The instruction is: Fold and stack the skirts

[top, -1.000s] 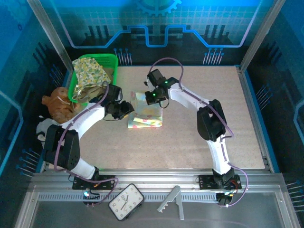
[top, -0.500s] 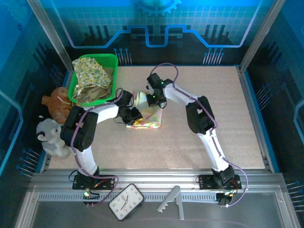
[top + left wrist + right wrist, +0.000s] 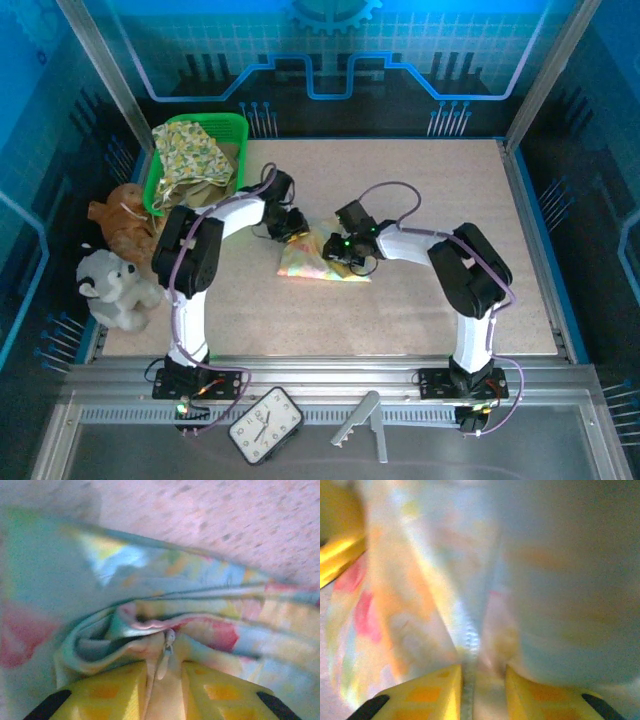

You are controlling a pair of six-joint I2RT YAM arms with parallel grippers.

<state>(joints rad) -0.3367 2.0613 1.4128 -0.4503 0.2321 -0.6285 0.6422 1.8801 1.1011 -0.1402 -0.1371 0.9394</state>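
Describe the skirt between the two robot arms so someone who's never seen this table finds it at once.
Start at the beige table and look left of its middle, where the left gripper and right gripper meet. The skirt bunched between them is pastel patchwork, pink, yellow and pale blue, unlike the yellow-green floral cloth in the green basket.

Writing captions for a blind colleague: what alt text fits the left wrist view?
The left gripper has a bunched fold of the pastel patchwork skirt between its parted yellow fingers. Speckled table shows beyond the cloth.
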